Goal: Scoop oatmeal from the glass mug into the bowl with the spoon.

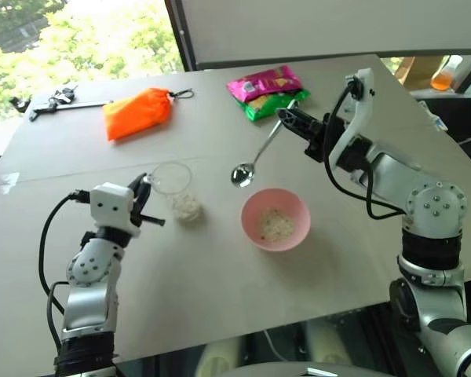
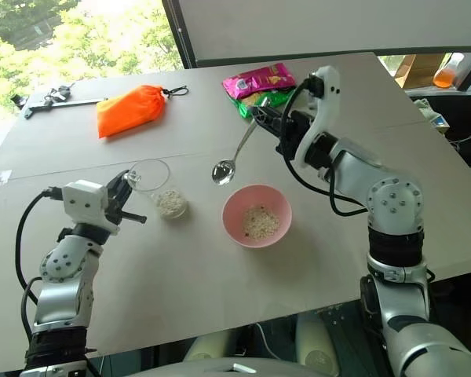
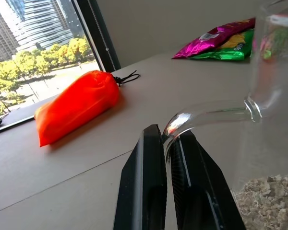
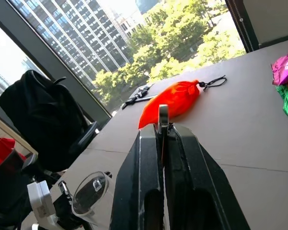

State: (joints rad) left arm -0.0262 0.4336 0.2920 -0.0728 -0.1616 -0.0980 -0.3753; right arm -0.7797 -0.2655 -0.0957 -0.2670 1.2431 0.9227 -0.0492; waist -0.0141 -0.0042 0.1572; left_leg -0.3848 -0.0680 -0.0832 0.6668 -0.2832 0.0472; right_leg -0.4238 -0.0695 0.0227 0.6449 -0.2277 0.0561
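1. My left gripper (image 1: 147, 191) is clamped tight on the handle of the one glass mug (image 1: 175, 191), standing on the bench (image 1: 220, 275).
2. My right gripper (image 1: 286, 118) pinches the single spoon (image 1: 255, 157), raised above the one bowl (image 1: 275, 219).
3. Oatmeal (image 1: 276, 225) lies in the bowl and the mug.

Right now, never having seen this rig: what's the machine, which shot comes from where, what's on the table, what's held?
It is a humanoid robot with two arms, each ending in a two-fingered black pincer. Two pictures come from cameras in its head, looking down over a grey table; the other two come from its wrists, looking along the fingers.

The left pincer is shut on the handle of the glass mug, which stands on the table with oatmeal at its bottom. The right pincer is shut on the handle of the spoon, holding it above the table near the pink bowl, which already holds some flakes.

Further back lie an orange pouch, snack packets and a dark tool.
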